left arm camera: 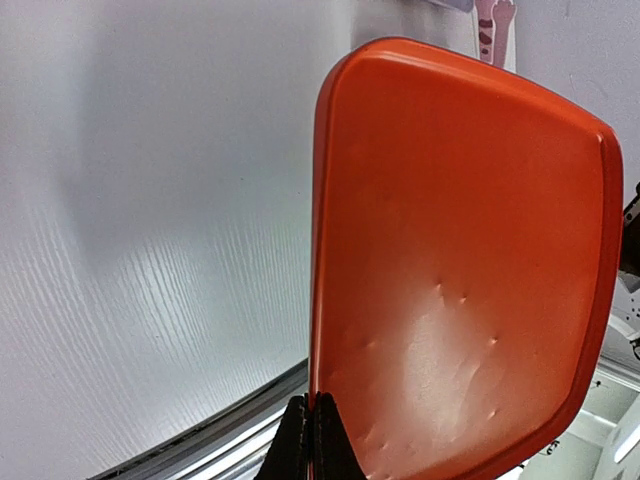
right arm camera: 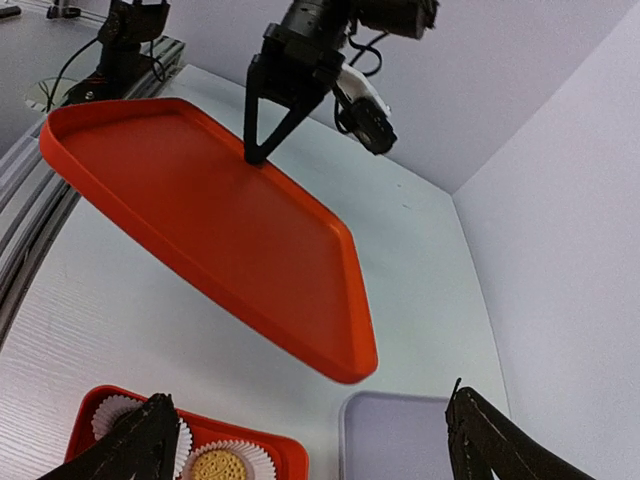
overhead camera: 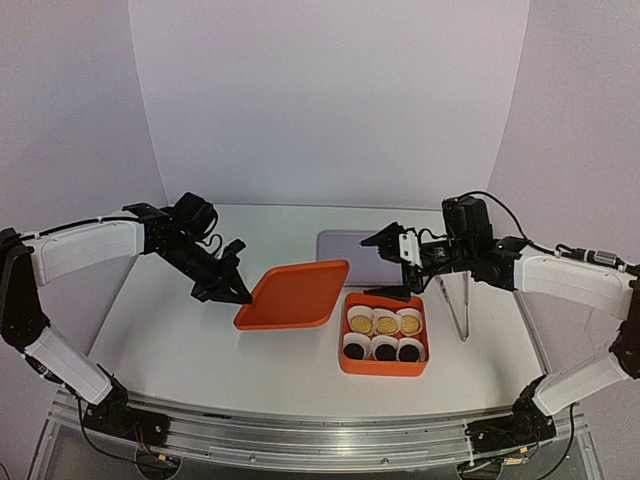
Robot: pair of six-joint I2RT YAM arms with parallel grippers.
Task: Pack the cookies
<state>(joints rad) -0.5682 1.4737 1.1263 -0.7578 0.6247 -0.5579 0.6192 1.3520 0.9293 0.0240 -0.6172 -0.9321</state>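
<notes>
all six cookies (overhead camera: 385, 323) sit in paper cups (right arm camera: 108, 410) inside the orange box (overhead camera: 383, 369), so closing looks like the step in hand. the left gripper (overhead camera: 232, 290) pinches the orange lid (overhead camera: 295, 295) by its edge, tilted just left of the box, apparently off the table. the right gripper (overhead camera: 372, 266) hangs spread and empty behind the box. next, the lid needs squaring over the rim.

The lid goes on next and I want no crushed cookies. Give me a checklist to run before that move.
1. Left hand shut on the lid edge: ok.
2. Lid lifted off the table: ok.
3. Six cookies seated in the box: ok.
4. Lid level: not ok, it tilts.
5. Space above the box free: not ok, the open right hand hangs at its far rim.
6. Grip firm enough: cannot tell.
</notes>
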